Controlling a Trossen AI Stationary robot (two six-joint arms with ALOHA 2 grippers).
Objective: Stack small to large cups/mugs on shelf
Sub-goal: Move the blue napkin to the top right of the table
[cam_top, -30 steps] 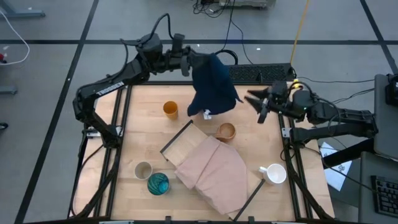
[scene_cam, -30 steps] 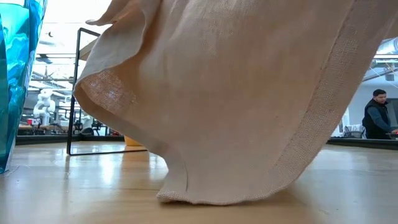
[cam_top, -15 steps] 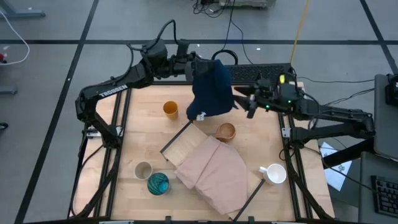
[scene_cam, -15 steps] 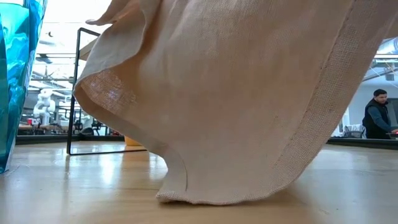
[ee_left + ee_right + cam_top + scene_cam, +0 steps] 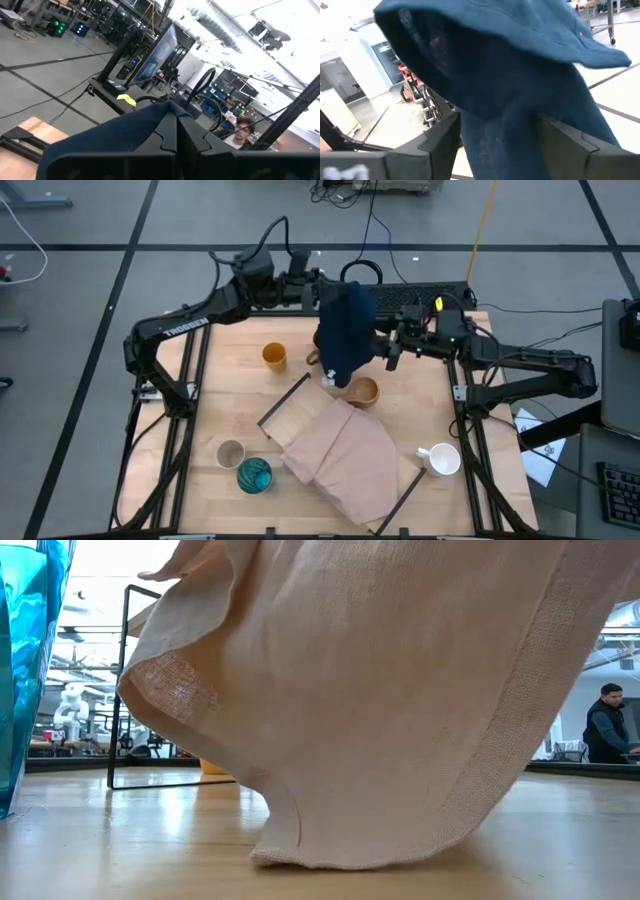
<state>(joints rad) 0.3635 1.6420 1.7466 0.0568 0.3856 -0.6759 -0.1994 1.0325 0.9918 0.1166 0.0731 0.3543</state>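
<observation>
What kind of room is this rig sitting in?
Probably a robotics lab or workshop. Beyond the table lie a grey floor with taped lines and loose cables; the left wrist view shows equipment racks, and a person works at a bench.

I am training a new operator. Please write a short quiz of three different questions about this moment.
1. True or false: the left gripper is shut on the navy cloth.
2. What covers most of the shelf? A) pink cloth B) nothing
3. Which cup stands next to the teal cup?

Key: 1 true. 2 A. 3 the beige-grey cup.
</observation>
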